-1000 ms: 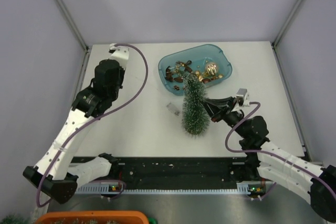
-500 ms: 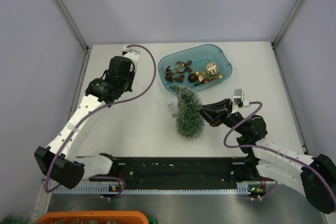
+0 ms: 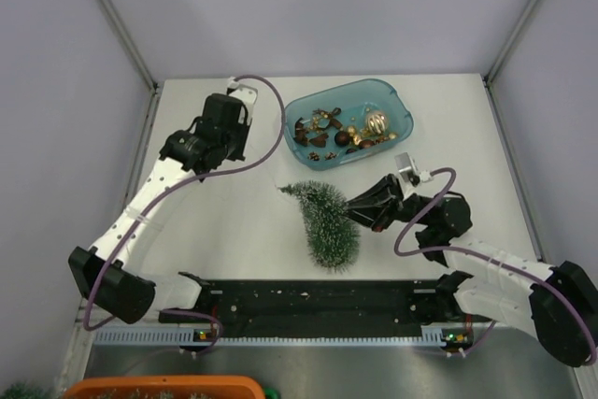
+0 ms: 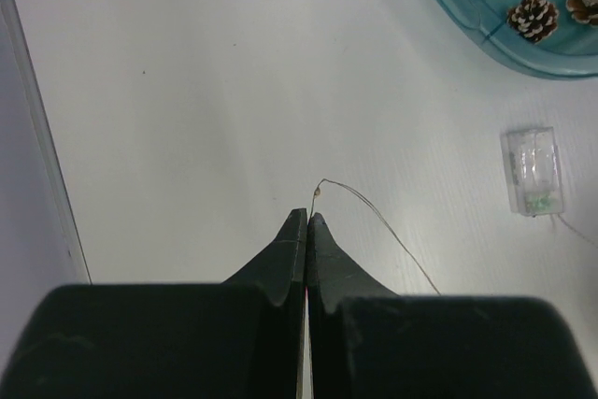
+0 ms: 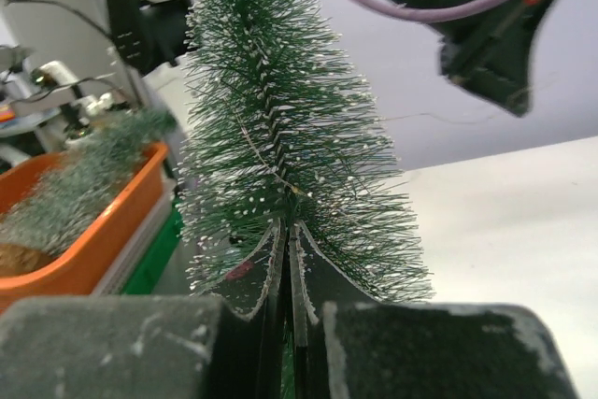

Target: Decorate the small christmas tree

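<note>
**A:** Where was the tree (image 3: 322,221), and how was it held?

**B:** It was seen tilted over the counter (image 3: 252,231), near the tray (image 4: 472,16), with its tip toward the left. The right pincer (image 5: 288,226) was clamped on it, about midway up among the bristles. Whether the base touched the counter could not be told.

**A:** And the left pincer (image 4: 308,217)?

**B:** It was closed on the end of a thin wire (image 4: 374,215), with 1 tiny bulb showing at the tips. The battery box (image 4: 534,170) lay on the counter beside the tray.

**A:** What was judged likely to go wrong?

**B:** 3 things. The wire was pinched only at its very end, so it could be lost with 1 sharp pull. The tree was gripped through soft bristles, so it could be twisted or dropped if the wire were drawn tight. The battery box was loose, so it could be dragged along, or snagged on the tray, once the slack was used up.
</note>
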